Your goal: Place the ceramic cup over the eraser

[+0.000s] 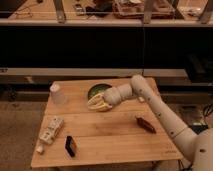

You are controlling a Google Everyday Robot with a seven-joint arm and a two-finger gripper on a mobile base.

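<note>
My gripper hovers at the 6 o'clock edge of the bowl, toward the table's 12 o'clock; it's partly open. The cup stands at 10 o'clock and the eraser lies at 7, well apart.

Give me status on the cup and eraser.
Status: tool by green bowl, clear of ceramic cup at back left; eraser uncovered near front edge; pale block roughly between them.
</note>
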